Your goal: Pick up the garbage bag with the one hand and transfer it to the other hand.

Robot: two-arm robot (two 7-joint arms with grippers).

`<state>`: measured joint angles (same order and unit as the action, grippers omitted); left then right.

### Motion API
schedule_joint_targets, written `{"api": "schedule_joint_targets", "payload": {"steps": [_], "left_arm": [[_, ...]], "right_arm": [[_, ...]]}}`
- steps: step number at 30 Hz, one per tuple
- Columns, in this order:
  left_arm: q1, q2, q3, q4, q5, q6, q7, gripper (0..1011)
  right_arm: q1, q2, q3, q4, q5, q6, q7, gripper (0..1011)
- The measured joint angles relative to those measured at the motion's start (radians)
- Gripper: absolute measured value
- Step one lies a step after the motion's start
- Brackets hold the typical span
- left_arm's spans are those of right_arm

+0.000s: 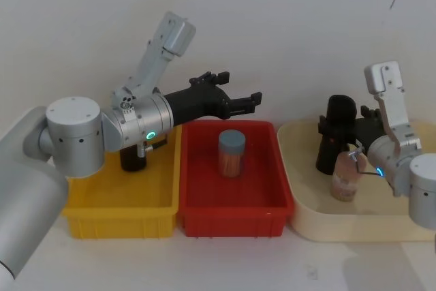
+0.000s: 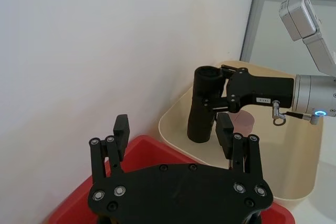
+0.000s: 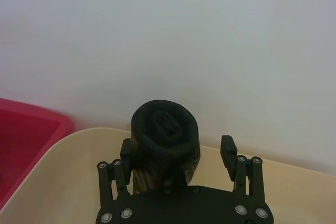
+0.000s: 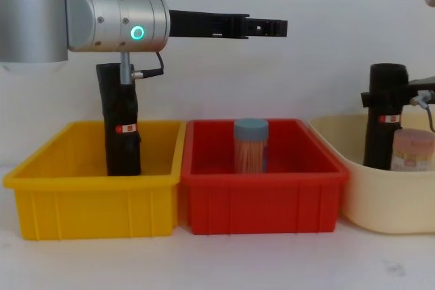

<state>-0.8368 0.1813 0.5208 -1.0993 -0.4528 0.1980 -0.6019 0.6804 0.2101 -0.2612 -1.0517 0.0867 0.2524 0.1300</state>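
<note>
The garbage bag (image 1: pixel 338 110) (image 4: pixel 384 100), a tall black roll with a white-and-red band, stands upright in the cream tray (image 1: pixel 354 226). My right gripper (image 1: pixel 334 131) (image 3: pixel 176 148), on the blue-lit arm, is open around the roll (image 3: pixel 165 124); one finger is against it and the other stands clear. The left wrist view shows this gripper (image 2: pixel 207 90) straddling the roll (image 2: pixel 202 124). My left gripper (image 1: pixel 240 88) (image 2: pixel 173 127) (image 4: pixel 279 28), on the green-lit arm, hangs open and empty above the back of the red bin (image 1: pixel 235 219).
A second black roll with a red label (image 1: pixel 133 158) (image 4: pixel 121 147) stands in the yellow bin (image 1: pixel 116 223), behind my left arm. A blue-lidded jar (image 1: pixel 231 153) stands in the red bin. Another jar (image 1: pixel 345 178) sits in the cream tray just in front of the garbage bag.
</note>
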Motion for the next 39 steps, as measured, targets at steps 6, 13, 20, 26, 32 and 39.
{"api": "schedule_joint_targets", "payload": {"steps": [6,13,20,26,32,39], "left_arm": [[0.000,0.000,0.000,0.000,0.000,0.000,0.000,1002],[0.000,0.000,0.000,0.000,0.000,0.000,0.000,1002],[0.000,0.000,0.000,0.000,0.000,0.000,0.000,1002],[0.000,0.000,0.000,0.000,0.000,0.000,0.000,1002],[0.000,0.000,0.000,0.000,0.000,0.000,0.000,1002],[0.000,0.000,0.000,0.000,0.000,0.000,0.000,1001]], "right_arm": [[-0.001,0.001,0.002,-0.002,-0.001,0.002,-0.001,999],[-0.019,0.007,0.013,-0.037,0.001,0.020,-0.001,999],[-0.072,0.021,0.042,-0.128,0.015,0.072,-0.005,999],[-0.117,0.031,0.068,-0.199,0.025,0.115,-0.015,999],[-0.143,0.037,0.084,-0.241,0.032,0.140,-0.020,999],[-0.161,0.041,0.095,-0.270,0.036,0.158,-0.024,999]]}}
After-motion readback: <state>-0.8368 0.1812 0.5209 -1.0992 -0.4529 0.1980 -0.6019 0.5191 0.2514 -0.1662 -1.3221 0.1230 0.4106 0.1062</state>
